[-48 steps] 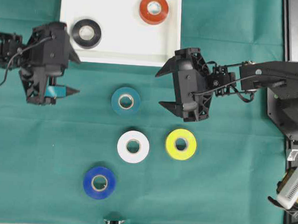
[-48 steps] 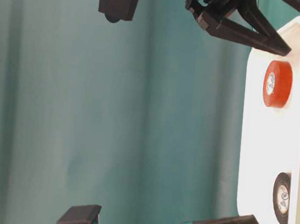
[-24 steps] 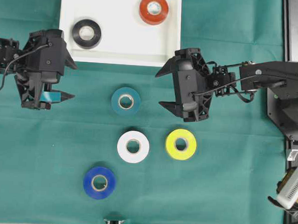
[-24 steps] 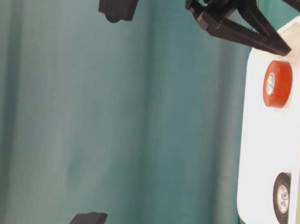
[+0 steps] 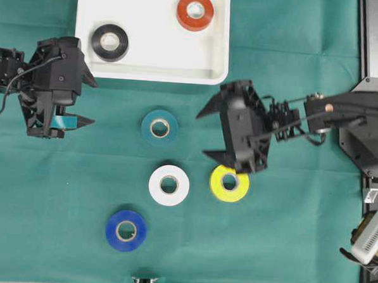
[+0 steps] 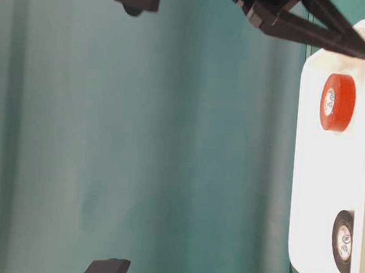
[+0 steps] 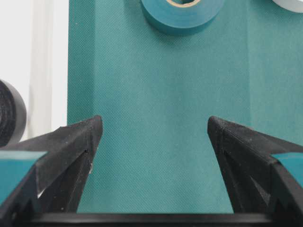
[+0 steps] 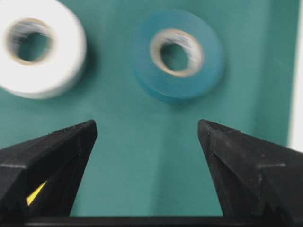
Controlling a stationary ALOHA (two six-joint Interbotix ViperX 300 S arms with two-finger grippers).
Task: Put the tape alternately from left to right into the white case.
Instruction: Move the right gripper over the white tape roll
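White plastic case [image 5: 152, 54] with raised rim and rounded corners, at twelve o'clock on the green cloth-covered counter [image 5: 59, 192] in the overhead view, already holding two glossy rolls: black tape [image 5: 109, 42] at its nine o'clock side, red tape [image 5: 195, 10] toward one o'clock. Four rolls left on the cloth: teal tape [image 5: 159, 128] near centre, white tape [image 5: 169, 185] at six o'clock of it, yellow tape [image 5: 229, 183] at four o'clock, blue tape [image 5: 126, 230] at seven o'clock.

Left gripper [image 5: 83, 102] at nine o'clock, jaws spread wide, holding nothing, level with the teal roll but well apart from it. Right gripper [image 5: 208, 134] at three o'clock of the teal roll, jaws parted and empty, lower tip overlapping the yellow roll's edge from above.

Likely third placement in hand, right arm on the move. Next move: line up over one roll, descend, close across its rim, carry to the case.
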